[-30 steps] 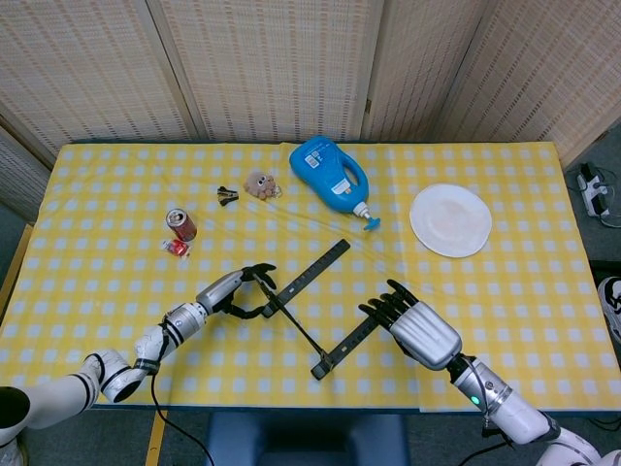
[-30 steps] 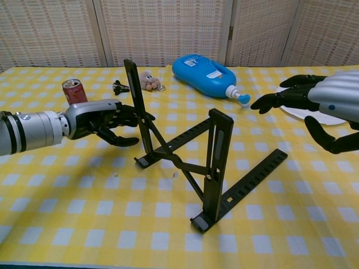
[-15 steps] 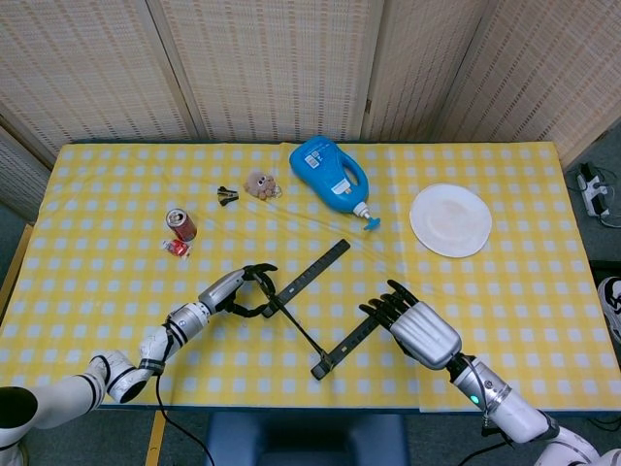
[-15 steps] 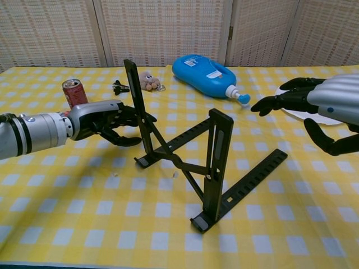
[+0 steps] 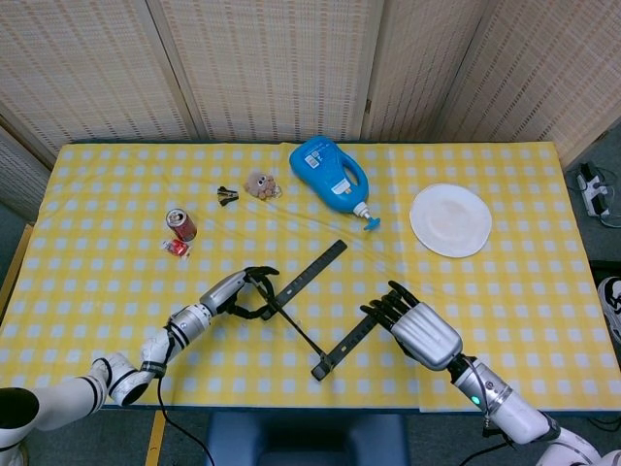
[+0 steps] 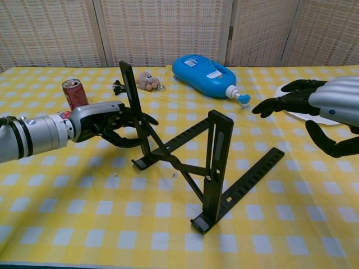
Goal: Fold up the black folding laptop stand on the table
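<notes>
- The black laptop stand (image 6: 190,162) sits unfolded near the front middle of the table (image 5: 505,320), which wears a yellow checked cloth.
- Two long notched rails lie on the cloth, joined by crossed bars, and two uprights rise from them, one at the left and one nearer the front.
- The left hand (image 6: 104,124) is at the left upright; its fingers (image 6: 130,140) curl around the bar, thumb on one side and the others on the far side, so it appears to grip it.
- From the head view the same left hand (image 5: 236,292) lies at the near left end of the stand (image 5: 315,309).
- The right hand (image 6: 325,115) hangs to the right of the stand, apart from it, fingers spread and holding nothing.
- In the head view the right hand (image 5: 412,325) is just beside the right rail's far end; whether it touches is unclear.
- A blue bottle (image 5: 332,178) lies on its side at the back, with a white plate (image 5: 450,219) to its right.
- A red can (image 5: 180,224) stands at the left, with a small red thing (image 5: 176,249) just in front of it.
- A small plush toy (image 5: 259,183) and a black clip (image 5: 227,195) lie behind the can.
</notes>
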`<state>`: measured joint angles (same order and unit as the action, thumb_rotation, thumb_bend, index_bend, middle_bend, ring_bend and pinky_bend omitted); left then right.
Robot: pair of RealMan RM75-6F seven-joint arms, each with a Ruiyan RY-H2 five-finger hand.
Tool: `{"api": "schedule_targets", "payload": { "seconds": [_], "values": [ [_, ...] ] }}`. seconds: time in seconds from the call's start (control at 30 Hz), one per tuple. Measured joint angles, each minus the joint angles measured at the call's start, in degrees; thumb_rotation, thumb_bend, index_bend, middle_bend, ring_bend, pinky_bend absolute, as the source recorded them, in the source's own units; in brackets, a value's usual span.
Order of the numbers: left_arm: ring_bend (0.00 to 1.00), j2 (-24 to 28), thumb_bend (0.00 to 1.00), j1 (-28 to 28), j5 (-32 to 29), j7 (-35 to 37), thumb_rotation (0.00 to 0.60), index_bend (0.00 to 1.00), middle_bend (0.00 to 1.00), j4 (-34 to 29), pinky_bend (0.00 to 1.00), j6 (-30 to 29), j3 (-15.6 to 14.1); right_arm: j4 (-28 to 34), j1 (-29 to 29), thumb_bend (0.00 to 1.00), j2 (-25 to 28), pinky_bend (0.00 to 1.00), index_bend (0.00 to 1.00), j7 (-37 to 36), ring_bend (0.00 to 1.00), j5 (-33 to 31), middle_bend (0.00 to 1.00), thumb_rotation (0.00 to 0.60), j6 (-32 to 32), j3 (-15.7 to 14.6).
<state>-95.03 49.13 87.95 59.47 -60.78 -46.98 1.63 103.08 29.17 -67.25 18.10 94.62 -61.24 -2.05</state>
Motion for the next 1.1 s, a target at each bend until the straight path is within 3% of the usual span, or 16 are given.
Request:
{"api": "schedule_targets", "payload": {
  "seconds": [0.47,1.1],
  "values": [
    [0.16,-0.7,0.43,-0.9,-2.0,-2.5,0.6,0.53,0.22,0.3,0.0,-0.4,0.7,-0.4,0.0,0.92,-0.1,0.0,0.13,-0.5,0.17,0.2,0.19,0.6,0.3,0.0],
    [0.2,-0.4,0.46,-2.3,-2.5,-4.1,0.6,0.67,0.28,-0.9,0.0,-1.2,0.8,-0.3,-0.1,0.92,-0.1,0.0,0.13,-0.6,0.17,0.7,0.19,0.6,0.1,-0.2]
  ]
}}
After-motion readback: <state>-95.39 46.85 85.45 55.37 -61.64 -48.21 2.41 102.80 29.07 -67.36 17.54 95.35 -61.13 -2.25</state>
